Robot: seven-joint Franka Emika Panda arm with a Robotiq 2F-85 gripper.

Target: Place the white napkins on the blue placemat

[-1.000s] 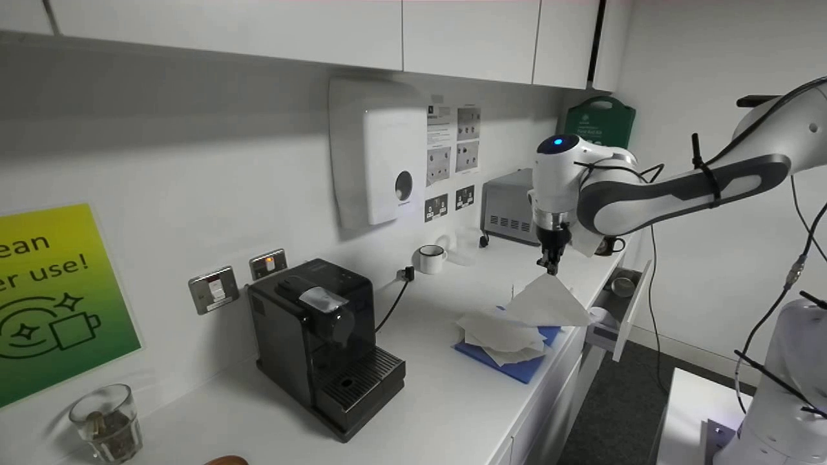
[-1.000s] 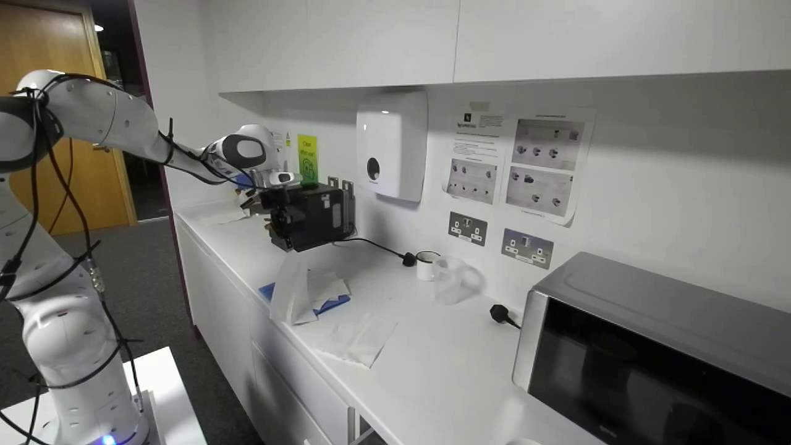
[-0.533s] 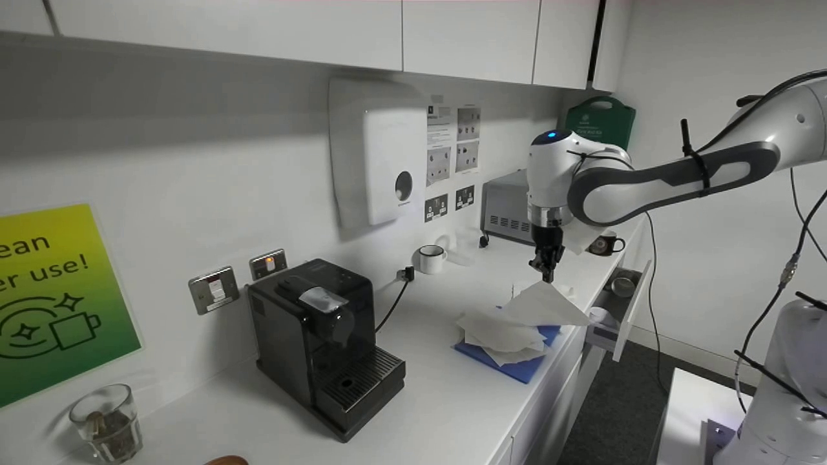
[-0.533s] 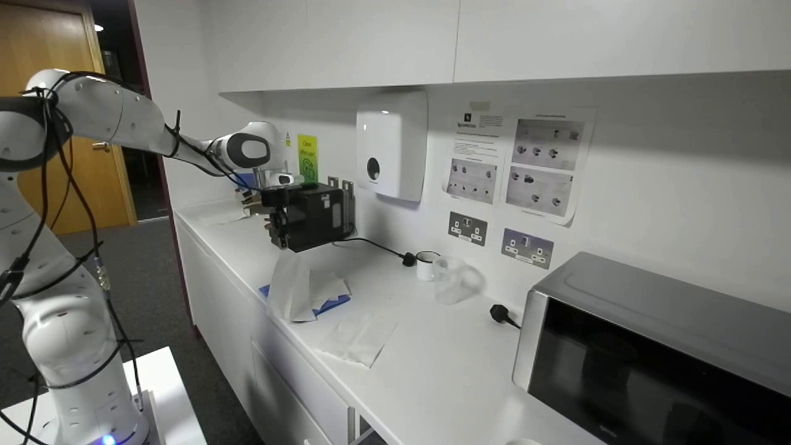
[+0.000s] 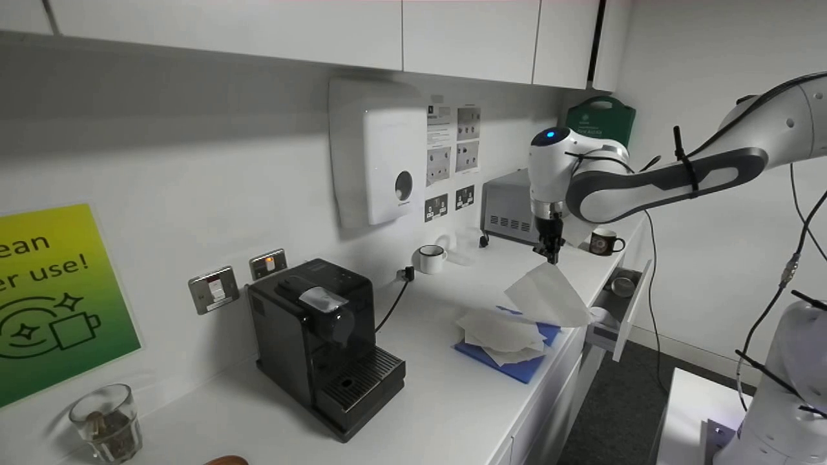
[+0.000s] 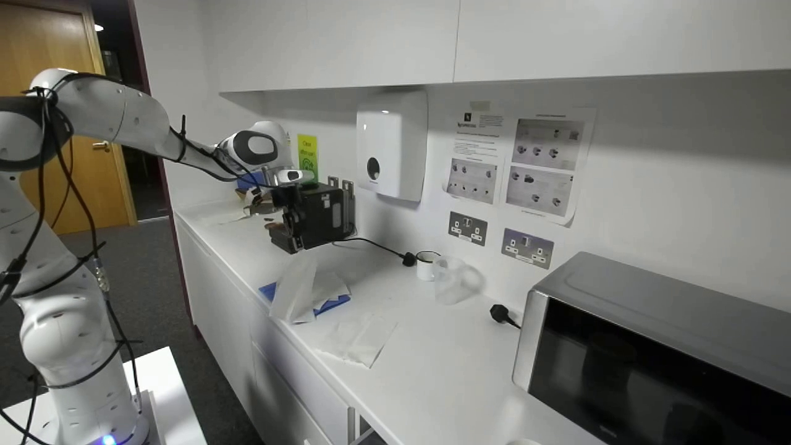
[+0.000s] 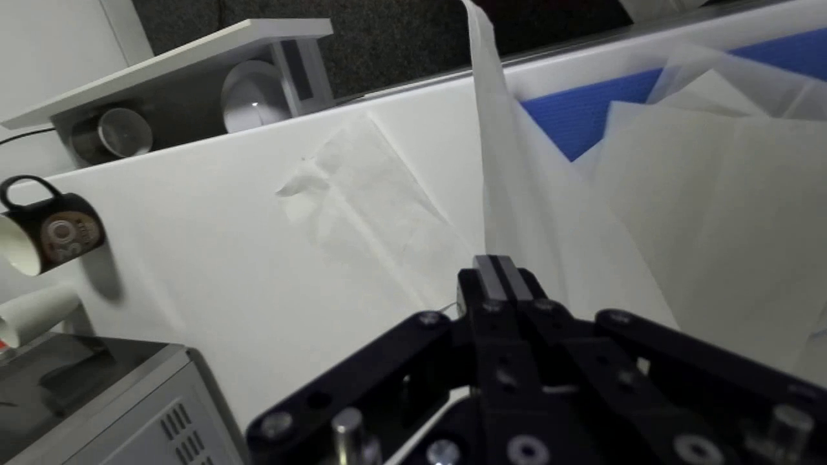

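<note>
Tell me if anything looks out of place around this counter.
A creased white napkin lies on the counter, off the blue placemat, so it looks stray. Below, a drawer stands open, jutting past the counter's edge. A black plug rests beside the microwave rather than in a wall socket.

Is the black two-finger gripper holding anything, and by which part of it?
The gripper pinches a thin white paper napkin by its uppermost peak; whether that's a true corner can't be told.
</note>
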